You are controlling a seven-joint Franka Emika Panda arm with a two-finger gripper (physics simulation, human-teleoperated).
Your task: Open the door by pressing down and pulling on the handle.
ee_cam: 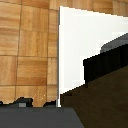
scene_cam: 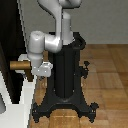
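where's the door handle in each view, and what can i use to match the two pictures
Exterior view: the handle sticks out from the door at the exterior view's left edge, about mid-height, right beside the hand.
Wrist view: the handle is not in it; only wood floor, a white panel and dark shapes show.
Shared landmark: the white frame, seen against the wood floor in both.

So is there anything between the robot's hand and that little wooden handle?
Nothing visible. In the exterior view the end effector sits right at the tan handle projecting from the dark door, with no object between them. Whether they touch cannot be told.
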